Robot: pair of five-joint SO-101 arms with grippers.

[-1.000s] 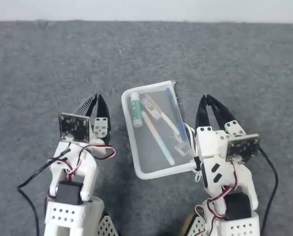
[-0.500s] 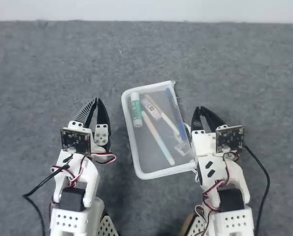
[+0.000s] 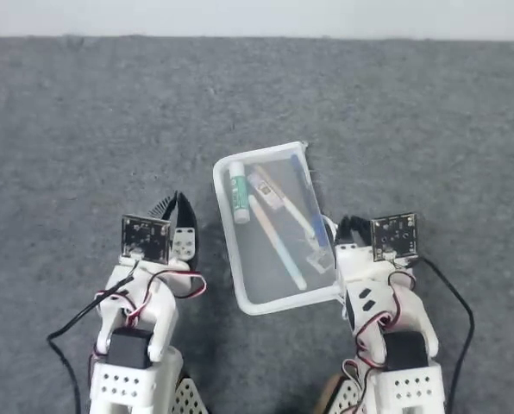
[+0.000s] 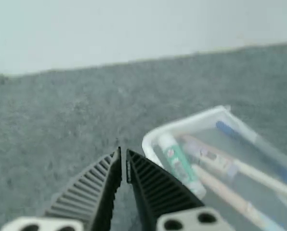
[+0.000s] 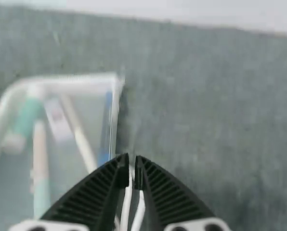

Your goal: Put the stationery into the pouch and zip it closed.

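Note:
A clear pouch [image 3: 270,259] with a white rim lies flat between the two arms. Inside it are a green-and-white glue stick [image 3: 239,194], a blue pen [image 3: 306,194] and several pale pens. My left gripper [image 3: 178,205] is shut and empty, just left of the pouch. From the left wrist its tips [image 4: 123,156] point at bare mat beside the pouch [image 4: 240,159] and the glue stick [image 4: 178,163]. My right gripper [image 3: 347,226] is shut by the pouch's right edge. In the right wrist view its tips [image 5: 130,161] lie over that edge [image 5: 115,110], and a thin white cord [image 5: 130,204] shows through the slit.
A grey carpet-like mat [image 3: 93,112] covers the table up to a pale wall [image 3: 257,17] at the back. Both arm bases stand at the near edge, with loose cables [image 3: 63,336] beside the left one.
Both arms have come down and tilted down. Their fingers, already shut a second ago, have stayed together. The pouch has stayed where it was.

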